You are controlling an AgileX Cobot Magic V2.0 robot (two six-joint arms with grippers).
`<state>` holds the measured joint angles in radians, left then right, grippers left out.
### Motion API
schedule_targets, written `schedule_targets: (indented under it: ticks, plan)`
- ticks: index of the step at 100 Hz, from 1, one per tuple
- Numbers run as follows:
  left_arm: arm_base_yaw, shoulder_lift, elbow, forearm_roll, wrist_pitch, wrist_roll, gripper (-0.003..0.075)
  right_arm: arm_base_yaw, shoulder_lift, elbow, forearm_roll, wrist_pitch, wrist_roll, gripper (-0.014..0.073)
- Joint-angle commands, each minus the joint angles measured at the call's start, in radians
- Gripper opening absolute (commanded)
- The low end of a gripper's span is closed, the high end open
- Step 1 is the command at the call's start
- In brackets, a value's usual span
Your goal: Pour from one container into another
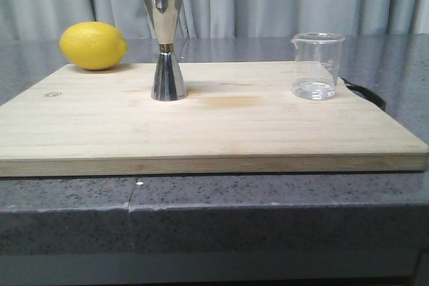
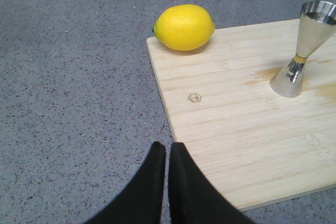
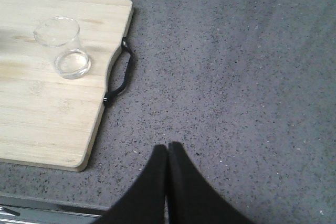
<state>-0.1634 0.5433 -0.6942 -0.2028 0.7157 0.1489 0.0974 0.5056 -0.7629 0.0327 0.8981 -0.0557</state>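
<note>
My left fingers (image 2: 168, 150) are hanging over the grey speckled surface (image 2: 73, 77), pressed together at the tips with only a thin slit between them, pinching nothing. They are sitting just off the near left corner of the wooden cutting board (image 2: 236, 145); their roots are running out of the wrist view. My right fingers (image 3: 167, 149) are doing the same on the other side, tips closed on each other and holding nothing, over bare surface well apart from the board's right edge. Neither pair is showing in the front view.

The glass beaker (image 1: 316, 65) is standing upright toward the right back of the board, its pouring lip pointing left. I am making out a little clear liquid pooled at its bottom, though through the glass the level is hard to read, and the printed marks are only faint. Just beside it, the board's black handle (image 3: 118, 74) is curving along the right edge; from the front most of it is showing past the board.

The metal jigger (image 1: 165, 41) is standing upright near the board's middle back, what it holds hidden from me. The lemon (image 1: 93, 45) is lying at the back left corner, partly overhanging the edge.
</note>
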Motion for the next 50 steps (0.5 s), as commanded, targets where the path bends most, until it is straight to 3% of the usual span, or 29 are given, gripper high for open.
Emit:
schedule_targets:
  ticks: [1, 28, 50]
  plan:
    - [0.003, 0.003, -0.026, -0.020, -0.073, -0.007, -0.0019, -0.006, 0.003, -0.023, -0.001, -0.068, 0.000, -0.0075]
    - [0.003, -0.011, -0.014, -0.013, -0.082, -0.004, -0.0020, -0.006, 0.003, -0.023, -0.001, -0.068, 0.000, -0.0075]
    - [0.070, -0.188, 0.187, 0.038, -0.316, 0.000, -0.0019, -0.006, 0.003, -0.023, -0.001, -0.068, 0.000, -0.0075]
